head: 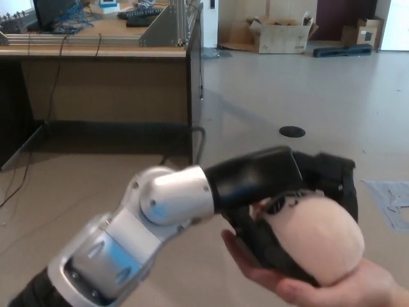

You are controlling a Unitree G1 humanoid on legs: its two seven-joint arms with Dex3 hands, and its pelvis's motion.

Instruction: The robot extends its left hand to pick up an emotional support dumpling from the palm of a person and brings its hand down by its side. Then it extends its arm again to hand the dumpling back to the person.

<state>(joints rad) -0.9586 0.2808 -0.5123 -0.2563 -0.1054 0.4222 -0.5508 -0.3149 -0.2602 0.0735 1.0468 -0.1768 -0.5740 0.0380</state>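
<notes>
Now the left hand (287,198), fingers wrapped round the dumpling (316,240), rests it on the person's palm (332,284); it looks soft and light, best held gently around its middle.

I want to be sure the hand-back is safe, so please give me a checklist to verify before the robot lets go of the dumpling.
1. Left hand holds the dumpling: ok, its black fingers wrap around it.
2. Person's palm is under the dumpling: ok, it lies directly below.
3. Dumpling rests on the palm: cannot tell, contact looks likely but the fingers lie between them.
4. Person's fingers clear of the robot's fingers: not ok, they sit right beneath them.
5. Right hand out of the way: ok, it does not show.
6. Nothing else near the handover: ok, the desk and the cardboard box stand far behind.
</notes>
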